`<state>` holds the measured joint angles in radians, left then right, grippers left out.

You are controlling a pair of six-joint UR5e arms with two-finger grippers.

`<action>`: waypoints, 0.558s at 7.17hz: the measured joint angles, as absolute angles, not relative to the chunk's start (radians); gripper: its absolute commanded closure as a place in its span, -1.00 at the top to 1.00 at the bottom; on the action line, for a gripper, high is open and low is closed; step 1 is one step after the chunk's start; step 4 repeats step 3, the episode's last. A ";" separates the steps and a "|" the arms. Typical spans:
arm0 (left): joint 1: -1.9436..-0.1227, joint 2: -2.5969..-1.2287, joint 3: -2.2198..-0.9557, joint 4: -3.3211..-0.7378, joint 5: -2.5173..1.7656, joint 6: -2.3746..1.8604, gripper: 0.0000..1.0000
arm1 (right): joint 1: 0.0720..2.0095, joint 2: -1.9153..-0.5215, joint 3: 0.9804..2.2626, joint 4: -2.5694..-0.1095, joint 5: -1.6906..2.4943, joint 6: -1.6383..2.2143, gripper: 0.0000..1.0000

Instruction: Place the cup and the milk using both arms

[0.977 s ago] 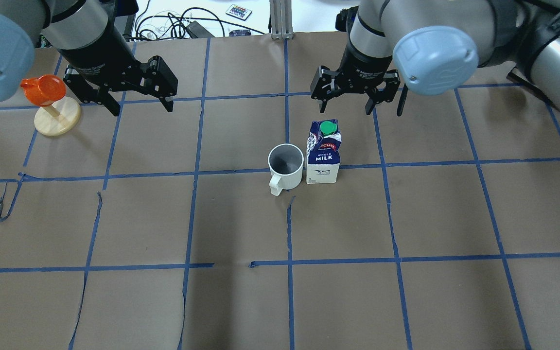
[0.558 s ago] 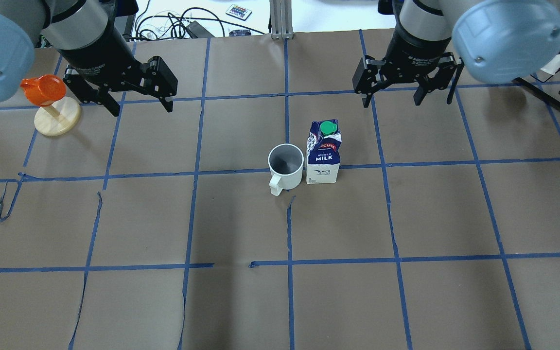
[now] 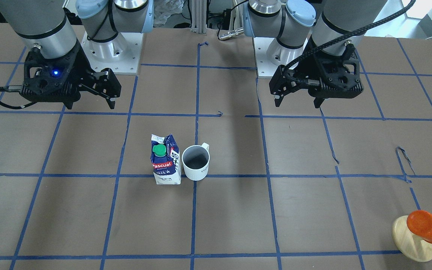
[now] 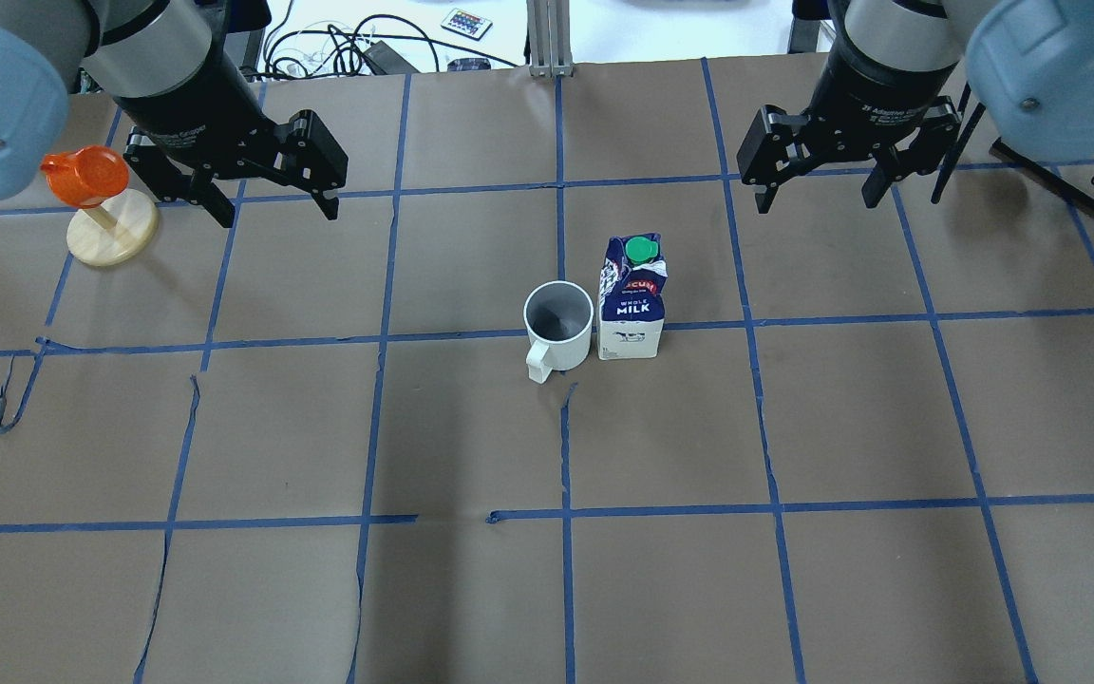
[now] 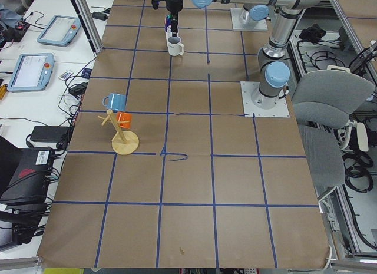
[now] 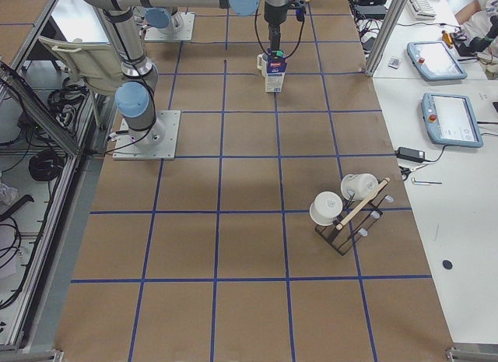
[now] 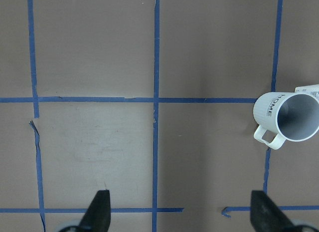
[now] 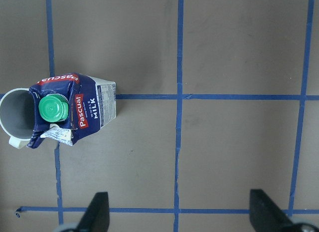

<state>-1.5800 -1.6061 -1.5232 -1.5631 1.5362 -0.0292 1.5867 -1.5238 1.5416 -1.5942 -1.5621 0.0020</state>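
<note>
The white cup (image 4: pixel 558 323) stands upright at the table's middle, its handle toward the robot, touching or nearly touching the milk carton (image 4: pixel 632 304) on its right. Both show in the front view too, the cup (image 3: pixel 195 163) and the milk (image 3: pixel 166 165). My left gripper (image 4: pixel 276 214) is open and empty, raised far left of the cup; its wrist view shows the cup (image 7: pixel 286 117) at the right edge. My right gripper (image 4: pixel 818 201) is open and empty, raised to the right of and beyond the milk, which lies at the left of its wrist view (image 8: pixel 72 110).
An orange cup on a wooden stand (image 4: pixel 91 180) sits at the far left, well away from my left gripper. A rack with white mugs (image 6: pixel 346 206) stands near the table's right end. Cables (image 4: pixel 338 47) lie beyond the far edge.
My right gripper has moved to the right and away from the milk, still open. The left gripper, cup and milk have not moved.
</note>
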 measured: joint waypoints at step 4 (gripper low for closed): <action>-1.580 -1.606 -1.523 -1.563 1.537 -0.029 1.00 | 1.586 -1.528 1.545 -1.585 -1.585 0.002 1.00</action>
